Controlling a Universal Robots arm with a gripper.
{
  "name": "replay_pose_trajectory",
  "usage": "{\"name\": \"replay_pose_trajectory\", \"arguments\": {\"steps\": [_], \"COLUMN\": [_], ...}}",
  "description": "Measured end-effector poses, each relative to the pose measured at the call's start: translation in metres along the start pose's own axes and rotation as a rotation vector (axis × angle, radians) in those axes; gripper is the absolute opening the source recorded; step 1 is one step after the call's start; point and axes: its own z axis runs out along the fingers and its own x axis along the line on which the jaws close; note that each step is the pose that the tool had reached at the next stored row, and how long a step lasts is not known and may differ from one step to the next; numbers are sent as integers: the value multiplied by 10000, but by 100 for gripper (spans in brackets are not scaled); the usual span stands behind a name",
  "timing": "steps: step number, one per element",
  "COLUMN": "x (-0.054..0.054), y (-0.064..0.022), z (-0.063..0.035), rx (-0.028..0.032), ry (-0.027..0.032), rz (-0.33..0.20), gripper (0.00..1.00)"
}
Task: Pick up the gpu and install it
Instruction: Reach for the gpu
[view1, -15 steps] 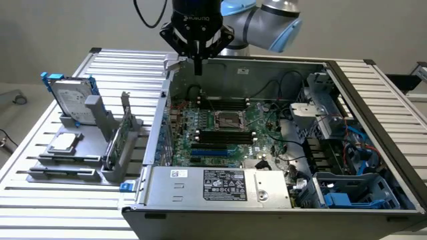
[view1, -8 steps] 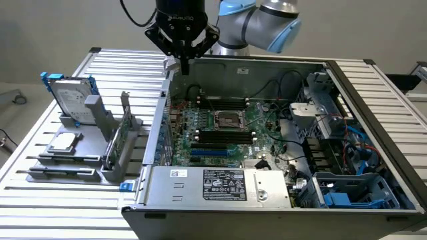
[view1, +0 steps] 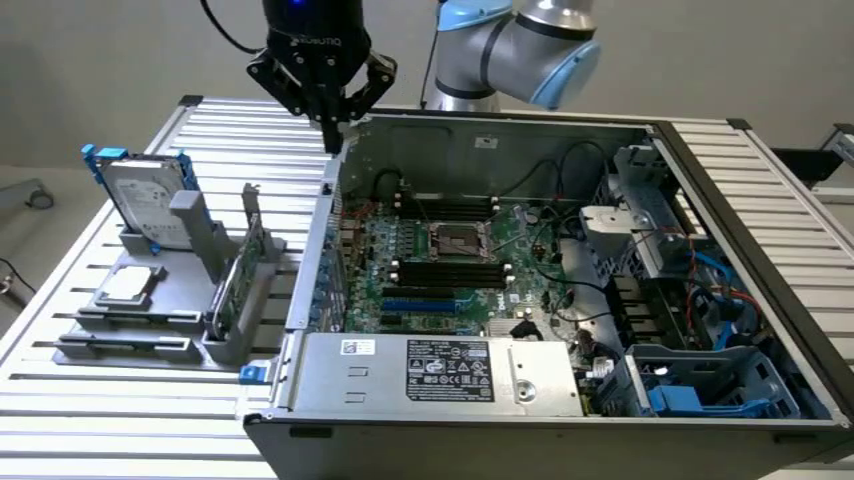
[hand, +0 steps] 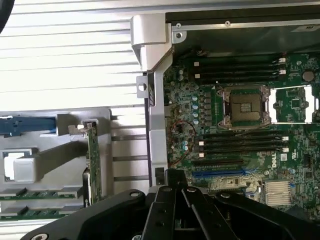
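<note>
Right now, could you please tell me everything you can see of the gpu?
The gpu is a thin rectangular card with a green circuit board and a silver metal bracket at one end. It stands on edge, roughly upright, in a slot of the grey holder on the slatted table, to the exterior view's left of the open computer case and apart from it. Only the holder touches it. The gripper hangs shut over the case's far corner, clear of the card.

The gpu (view1: 230, 288), a thin green card with silver bracket, stands on edge in the grey holder (view1: 127, 350)
</note>
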Motion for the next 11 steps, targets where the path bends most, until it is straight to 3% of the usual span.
{"name": "replay_pose_trajectory", "arguments": {"steps": [11], "x": [502], "y": [-40], "z": [88], "rx": [34], "ry": [101], "rz": [3], "gripper": [11]}}
